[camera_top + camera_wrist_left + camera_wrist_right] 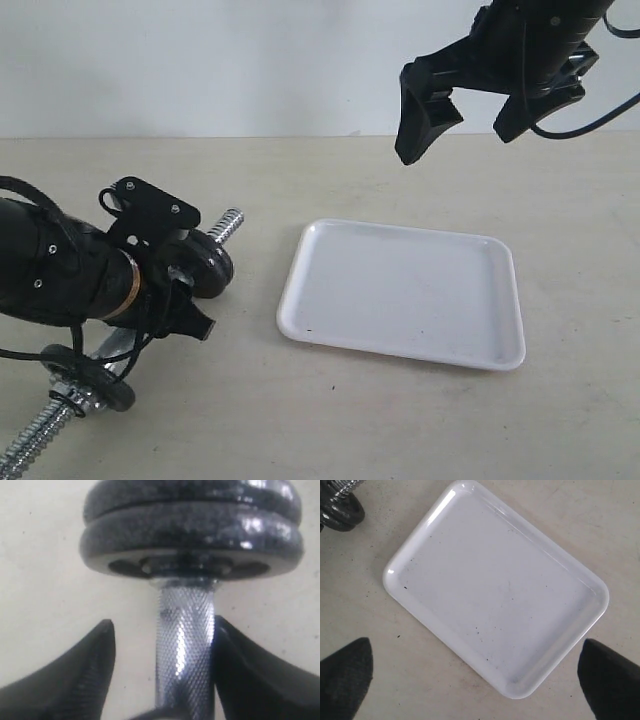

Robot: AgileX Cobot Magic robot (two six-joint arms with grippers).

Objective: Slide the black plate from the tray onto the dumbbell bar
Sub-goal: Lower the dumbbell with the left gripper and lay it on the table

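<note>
On the left side of the table [350,420], the left gripper [163,625] sits around the dumbbell bar [184,650]. Its two black fingers [75,680] stand one on each side of the bar's bumpy middle. One finger is right up against the bar. The other has a small gap beside it, so the gripper is a little apart and not squeezing.

Just past the fingertips, two black plates [192,545] are on the bar, pressed flat against each other. A third black plate [95,375] is on the bar's other end, in front of the left arm. So all the plates are on the bar, two of them right by this gripper.

The plates are round and dark, with a rough, speckled skin that shines a bit. The bar is shiny silver metal. Its middle has tiny criss-cross bumps, and its ends twist like a screw.

The tray [290,290] lies to the right of the bar, near it but not touching. It is white and smooth, a rectangle with round corners and a low rim, and it has a few tiny dark specks on it.

The right gripper [456,142] hangs high up over the far side of the tray. Its black fingers are wide apart and hold nothing.
</note>
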